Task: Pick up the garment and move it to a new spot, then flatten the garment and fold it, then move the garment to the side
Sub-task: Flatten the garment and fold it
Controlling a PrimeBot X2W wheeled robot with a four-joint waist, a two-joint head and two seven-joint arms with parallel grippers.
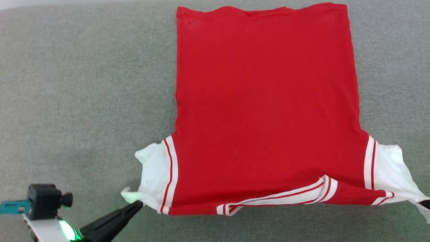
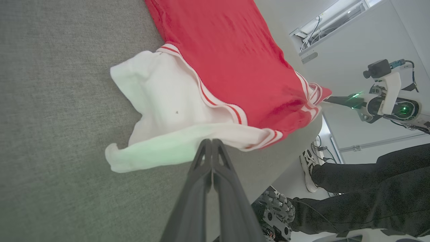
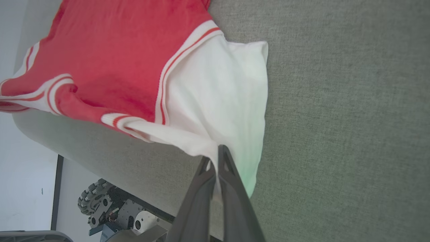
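The garment [image 1: 265, 101] is a red T-shirt with white sleeves, its far part lying on the grey table [image 1: 84, 101] and its near edge held up off it by my grippers, hem far and sleeves near. My left gripper [image 1: 138, 204] is shut with its tips on the near edge of the left white sleeve [image 2: 161, 101]; in the left wrist view [image 2: 211, 143] the tips overlap that hem. My right gripper [image 3: 215, 158] is shut, with the right white sleeve [image 3: 221, 90] pinched between its fingers and drawn to a point. A striped trim band [image 1: 278, 196] lies folded over along the near edge of the garment.
The garment lies close to the table's near edge [image 3: 100, 148]. Below that edge I see the robot's wheeled base [image 3: 100, 205]. A person's dark-trousered legs [image 2: 369, 181] and a white shoe [image 2: 307, 168] are beside the table. Bare grey cloth stretches left of the shirt.
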